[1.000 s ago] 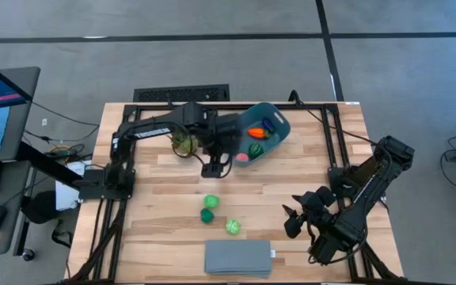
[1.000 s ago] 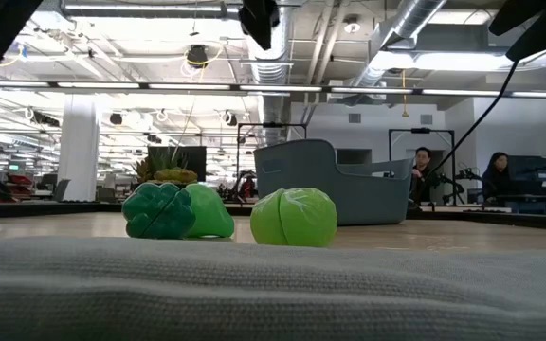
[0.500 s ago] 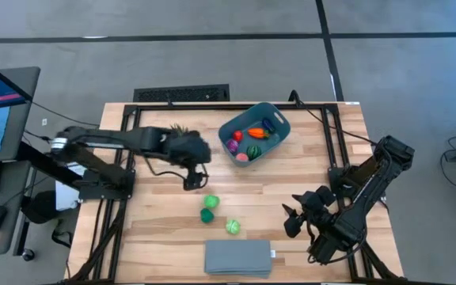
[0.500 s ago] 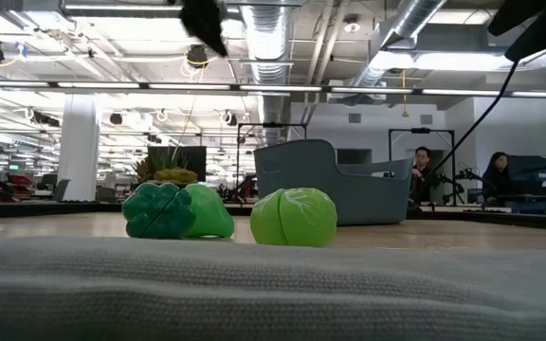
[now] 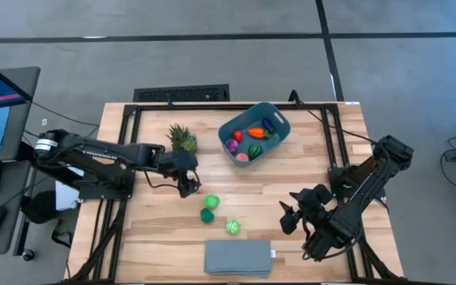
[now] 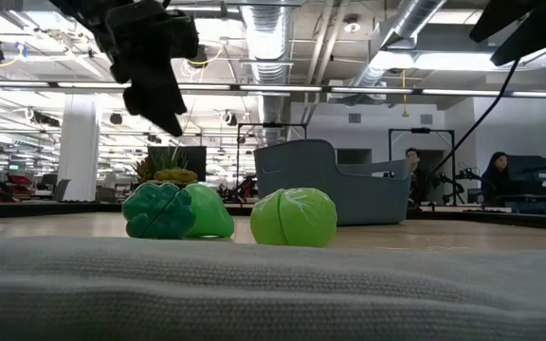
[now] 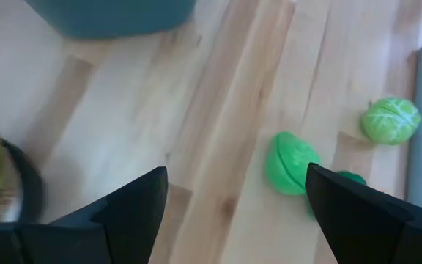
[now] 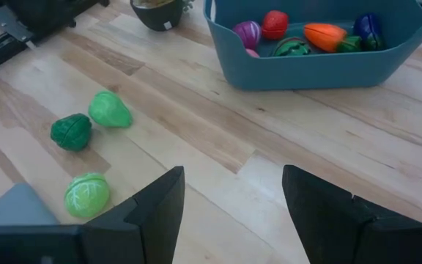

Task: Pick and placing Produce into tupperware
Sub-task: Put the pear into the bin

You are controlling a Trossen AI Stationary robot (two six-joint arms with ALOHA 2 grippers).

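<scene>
Three green toys lie on the wood: a light-green one (image 5: 211, 203), a dark-green one (image 5: 207, 215) and a cabbage (image 5: 233, 227); in the low view they are the dark-green toy (image 6: 157, 210), the light-green toy (image 6: 207, 213) and the cabbage (image 6: 294, 217). The teal bin (image 5: 274, 143) stands at the far middle and holds red, orange, purple and pink toys. My left gripper (image 5: 187, 184) hangs open above the table, just left of the light-green toy (image 7: 290, 163), touching nothing. My right gripper (image 5: 291, 215) waits open near the right edge.
A spiky potted plant (image 5: 183, 138) stands left of the bin, close behind my left gripper. A flat grey slab (image 5: 237, 257) lies at the near edge. Bare wood lies between the green toys and my right gripper. People sit in the room beyond the table.
My left gripper has swung away from the bin toward the table's left and near edge and come down, so it now hangs beside the green toys. The toys and the bin have stayed put.
</scene>
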